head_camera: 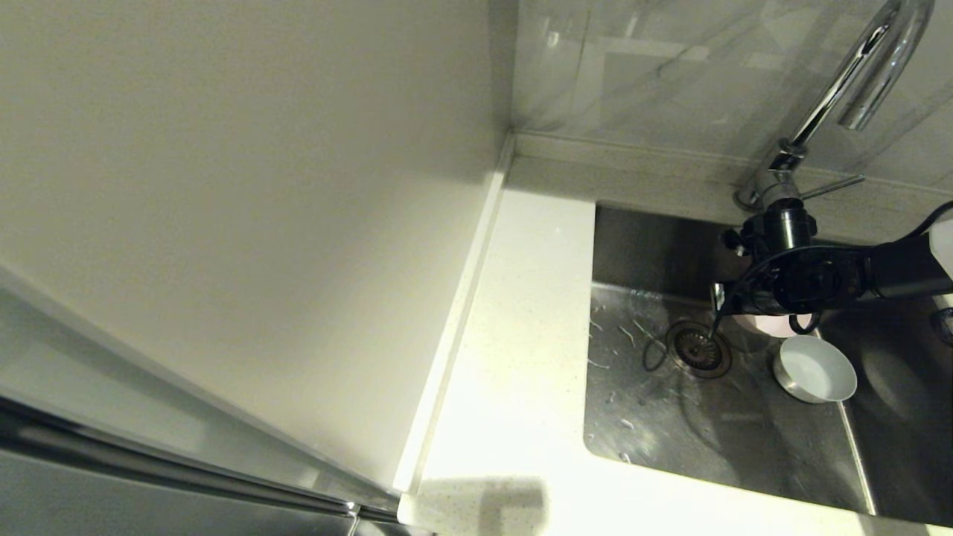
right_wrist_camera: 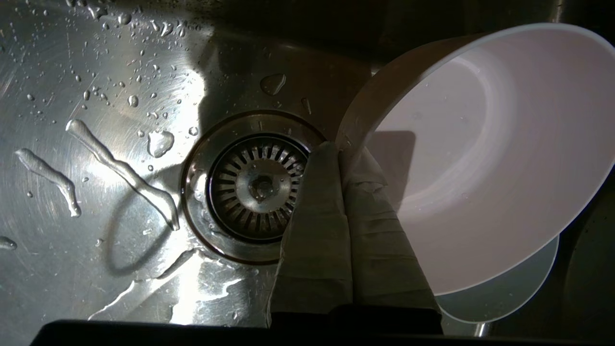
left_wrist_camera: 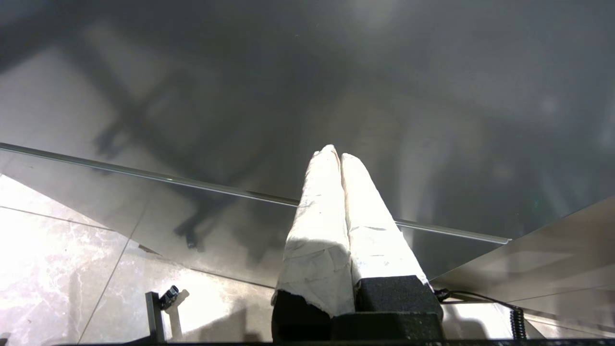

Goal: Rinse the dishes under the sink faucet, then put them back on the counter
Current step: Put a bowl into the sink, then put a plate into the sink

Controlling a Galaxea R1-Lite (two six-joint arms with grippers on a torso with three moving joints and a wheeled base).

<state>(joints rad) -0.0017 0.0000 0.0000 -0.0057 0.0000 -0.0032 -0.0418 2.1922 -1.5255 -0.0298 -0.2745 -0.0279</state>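
Note:
My right gripper [right_wrist_camera: 340,149] is shut on the rim of the pale pink bowl [right_wrist_camera: 480,158], holding it tilted just above the sink floor, beside the round drain strainer [right_wrist_camera: 254,185]. In the head view the right arm [head_camera: 804,279] reaches into the sink [head_camera: 670,424] and covers most of the pink bowl [head_camera: 767,325]. The pale blue-green bowl [head_camera: 815,368] stands upright on the sink floor right next to it, and a sliver of it [right_wrist_camera: 504,300] shows under the pink bowl. The chrome faucet [head_camera: 856,82] arches over the back right. The lilac plate is out of view. My left gripper [left_wrist_camera: 336,154] is shut and empty, away from the sink.
The white speckled counter [head_camera: 521,335] runs along the sink's left and front, bordered by a raised edge strip and a cream wall panel [head_camera: 260,186]. Water drops and streaks [right_wrist_camera: 120,168] lie on the sink floor. The faucet's thin lever [head_camera: 834,186] sticks out just above my right wrist.

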